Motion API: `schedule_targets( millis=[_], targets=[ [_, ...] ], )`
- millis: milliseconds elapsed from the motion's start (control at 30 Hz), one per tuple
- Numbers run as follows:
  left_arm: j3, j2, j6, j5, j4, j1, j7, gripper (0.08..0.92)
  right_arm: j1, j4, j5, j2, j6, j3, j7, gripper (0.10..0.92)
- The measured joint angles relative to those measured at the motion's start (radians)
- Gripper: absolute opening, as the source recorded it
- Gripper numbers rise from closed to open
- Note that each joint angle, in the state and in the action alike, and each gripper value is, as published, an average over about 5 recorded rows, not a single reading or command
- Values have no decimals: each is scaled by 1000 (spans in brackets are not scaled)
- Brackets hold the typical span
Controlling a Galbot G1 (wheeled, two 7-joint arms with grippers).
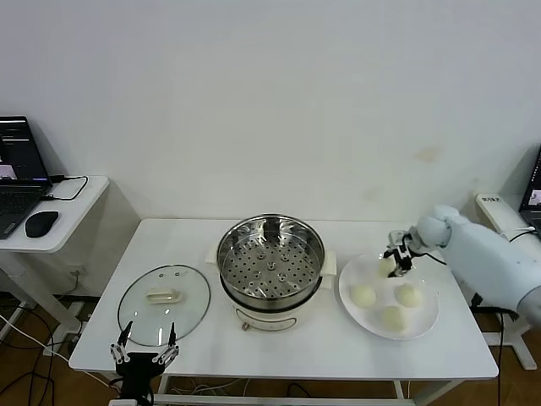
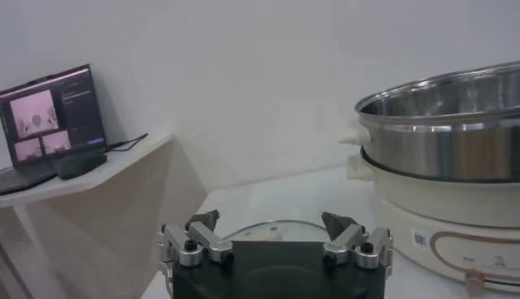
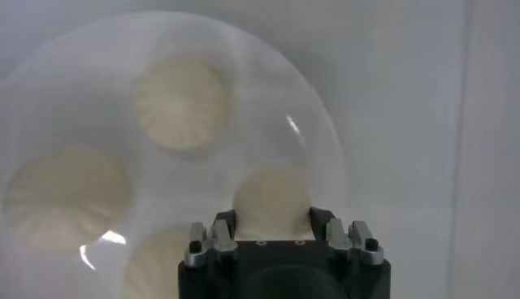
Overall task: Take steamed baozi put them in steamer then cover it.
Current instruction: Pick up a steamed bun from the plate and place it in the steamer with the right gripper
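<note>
**Right gripper lifts a bun off the plate as the steamer stands uncovered**

A white table (image 1: 279, 351) set against a pale wall carries everything the job needs. At its centre stands the steamer (image 1: 270, 258), a shiny steel pot on a cream-white base, its perforated tray bare and no lid on it. To the robot's right of the pot, just beside it, lies a flat white plate (image 1: 427, 320) with three steamed baozi (image 1: 363, 295) on it, sitting in the open; the fourth is held above the plate's far edge. To the robot's left of the pot, the cover (image 1: 164, 304), clear glass with a cream-white bar handle, lies flat on the tabletop.

The right gripper (image 1: 394, 264) is lifting the far bun (image 3: 271, 201), reaching in from the robot's right. The wrist view shows its fingers (image 3: 324, 220), one on each side of the bun, which is gripped between them close to the gripper body. The other three buns lie farther off on the plate.

The left gripper (image 1: 144, 351) waits at the table's near edge, just in front of the cover, its fingers (image 2: 337, 221) apart and holding nothing.

A side desk (image 1: 68, 222) with a laptop (image 1: 15, 173) and mouse (image 1: 40, 223) stands off to the robot's left.
</note>
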Motion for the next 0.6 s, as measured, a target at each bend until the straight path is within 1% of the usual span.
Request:
schedule_targets(
  millis=[300,600],
  targets=[
    [3,18,-2,-19,-11,-8,0,823,234,116,158,-7,-4,-158,22,577],
    [-8,29,-4,-33,-19,-7,-1,823,391,210,289,79,22,-307,79,577]
  ],
)
